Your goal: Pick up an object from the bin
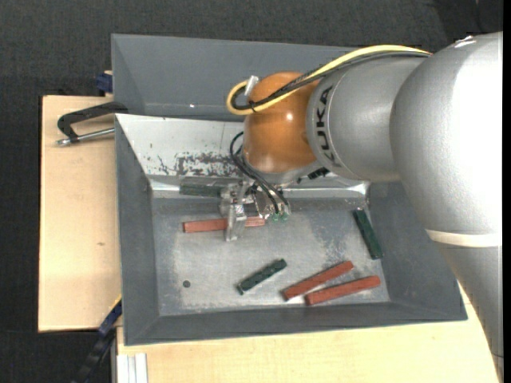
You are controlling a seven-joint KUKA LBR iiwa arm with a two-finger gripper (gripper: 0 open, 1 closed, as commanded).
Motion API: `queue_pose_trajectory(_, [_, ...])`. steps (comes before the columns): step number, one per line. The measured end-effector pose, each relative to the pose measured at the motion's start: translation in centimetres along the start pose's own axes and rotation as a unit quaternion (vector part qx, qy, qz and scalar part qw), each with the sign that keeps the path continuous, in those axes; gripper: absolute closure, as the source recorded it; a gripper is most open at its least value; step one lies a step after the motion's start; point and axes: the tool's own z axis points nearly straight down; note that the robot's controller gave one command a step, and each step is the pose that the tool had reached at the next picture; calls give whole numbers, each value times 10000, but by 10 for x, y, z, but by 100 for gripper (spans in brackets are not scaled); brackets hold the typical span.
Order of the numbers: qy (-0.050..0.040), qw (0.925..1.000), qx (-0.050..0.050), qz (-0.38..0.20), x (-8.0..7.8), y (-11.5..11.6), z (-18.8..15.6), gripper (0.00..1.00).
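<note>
The gripper (236, 218) hangs over a red stick (204, 227) at the bin's (132, 238) eleven o'clock; whether it grasps cannot be told. A green stick (262, 276) lies at its five o'clock.

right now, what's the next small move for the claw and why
Probably lower the claw straight onto the red-brown stick beneath it in the bin's back half; the green stick in front and the red pair lie apart from it.
</note>
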Motion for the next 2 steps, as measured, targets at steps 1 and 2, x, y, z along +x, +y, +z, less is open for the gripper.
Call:
queue_pose_trajectory(1, [-58,9993,4,-357,1,33,-34,100])
queue_pose_trajectory(2, [-7,9985,3,-545,14,17,-147,100])
